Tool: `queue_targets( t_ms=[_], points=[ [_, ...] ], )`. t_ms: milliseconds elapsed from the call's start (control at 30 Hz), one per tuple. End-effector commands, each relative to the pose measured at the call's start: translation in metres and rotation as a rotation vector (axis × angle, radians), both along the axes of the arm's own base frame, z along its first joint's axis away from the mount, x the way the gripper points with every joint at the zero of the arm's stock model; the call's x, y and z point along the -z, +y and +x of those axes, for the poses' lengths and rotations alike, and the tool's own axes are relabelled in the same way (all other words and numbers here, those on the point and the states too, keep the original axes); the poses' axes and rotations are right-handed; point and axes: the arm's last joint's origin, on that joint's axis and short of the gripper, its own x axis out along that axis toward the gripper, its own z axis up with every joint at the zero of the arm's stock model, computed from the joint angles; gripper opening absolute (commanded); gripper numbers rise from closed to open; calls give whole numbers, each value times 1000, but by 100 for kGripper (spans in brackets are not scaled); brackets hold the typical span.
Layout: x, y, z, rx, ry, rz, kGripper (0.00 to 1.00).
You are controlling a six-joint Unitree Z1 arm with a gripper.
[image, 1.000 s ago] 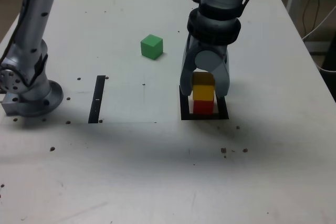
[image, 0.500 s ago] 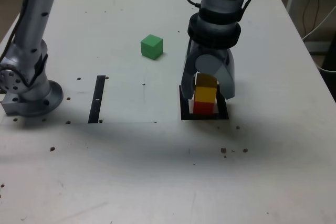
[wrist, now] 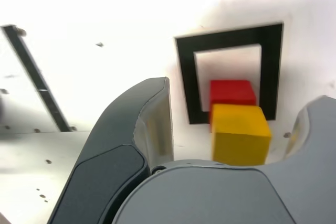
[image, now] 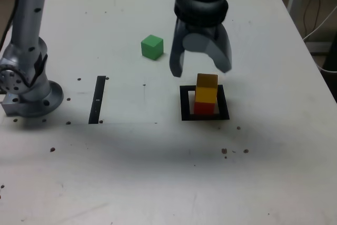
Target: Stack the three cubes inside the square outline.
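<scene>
A yellow cube [image: 206, 88] sits on a red cube [image: 204, 108] inside the square outline [image: 184, 104], slightly skewed on it. The green cube [image: 152, 47] lies alone on the table, off to the exterior view's left and further back. My gripper [image: 201, 69] hangs open just above and behind the stack, touching neither cube. In the wrist view the yellow cube [wrist: 241, 135] and the red cube [wrist: 232, 92] show between the spread fingers [wrist: 152, 124], with the square outline [wrist: 186, 77] around them.
A narrow black strip [image: 97, 98] lies on the white table at the exterior view's left, and appears in the wrist view too [wrist: 37, 82]. The arm's grey base [image: 26, 90] stands at the left edge. Small dark specks dot the table.
The jaws opened and let go of the yellow cube, which stays on the red one. The gripper then rose and drew back, a little toward the exterior view's left.
</scene>
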Motion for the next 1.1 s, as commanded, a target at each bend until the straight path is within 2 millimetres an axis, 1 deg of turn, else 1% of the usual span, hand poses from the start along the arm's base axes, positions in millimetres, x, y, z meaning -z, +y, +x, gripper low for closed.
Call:
queue_targets(
  t_ms=[0, 133, 267, 800, 1067],
  points=[
    [-8, 4, -5, -9, -7, 6, 99],
    [-18, 16, -15, -26, 0, 16, 99],
    [-21, 33, -25, -48, 16, 16, 99],
    [-12, 117, -58, -125, 80, -7, 98],
    [-7, 149, -67, -99, 97, -18, 98]
  ],
)
